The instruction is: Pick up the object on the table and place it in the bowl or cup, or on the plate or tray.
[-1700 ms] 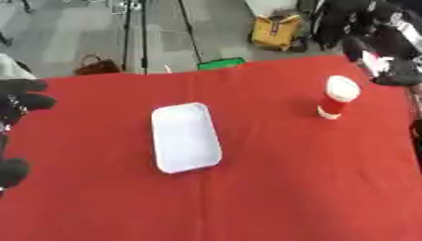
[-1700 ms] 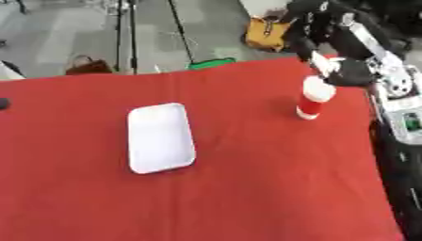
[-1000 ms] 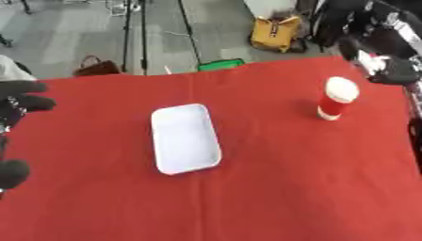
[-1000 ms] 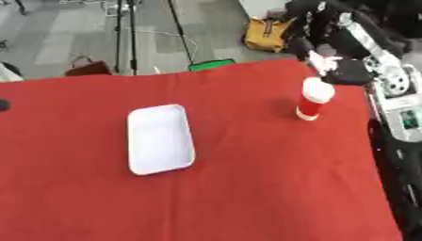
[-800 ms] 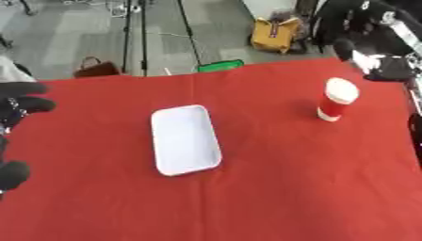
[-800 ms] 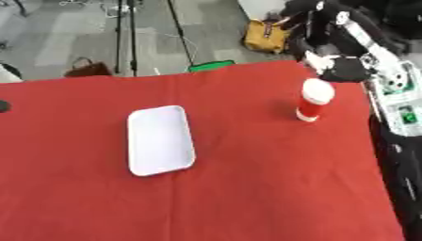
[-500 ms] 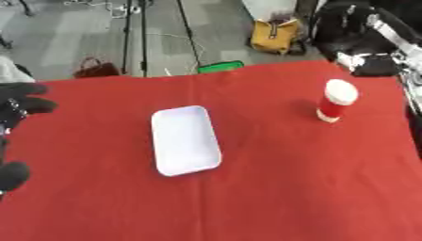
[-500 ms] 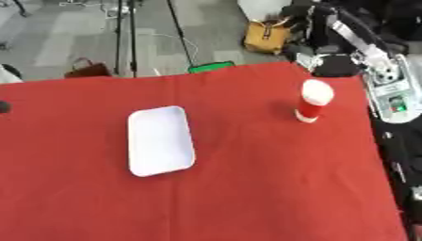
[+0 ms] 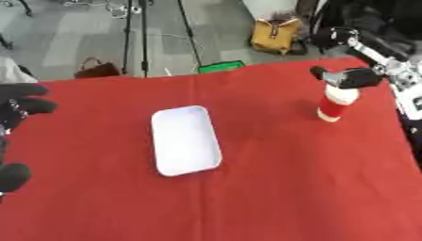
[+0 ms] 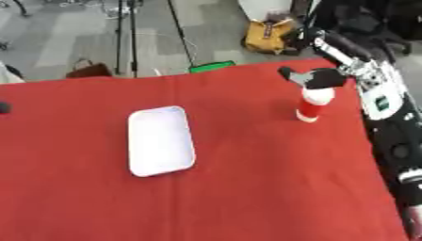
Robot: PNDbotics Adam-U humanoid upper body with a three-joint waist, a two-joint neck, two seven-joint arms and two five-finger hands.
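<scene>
Standing just under the right hand [image 9: 350, 76], fingers spread, the red bottle [image 9: 336, 104].

Beyond the red table [image 9: 272, 188] lie grey floor [image 9: 74, 42], tripod legs [image 9: 140, 33] and a yellow bag [image 9: 276, 35].

Plain white tray [image 9: 186, 140], red-and-white bottle [image 9: 336, 102], solid red tablecloth [image 9: 272, 188], black hands [image 9: 350, 77].

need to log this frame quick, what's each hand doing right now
Left hand: open, holding nothing, at the table's left edge.
Right hand: over the top of the red and white bottle; its fingers have not closed on it.
</scene>
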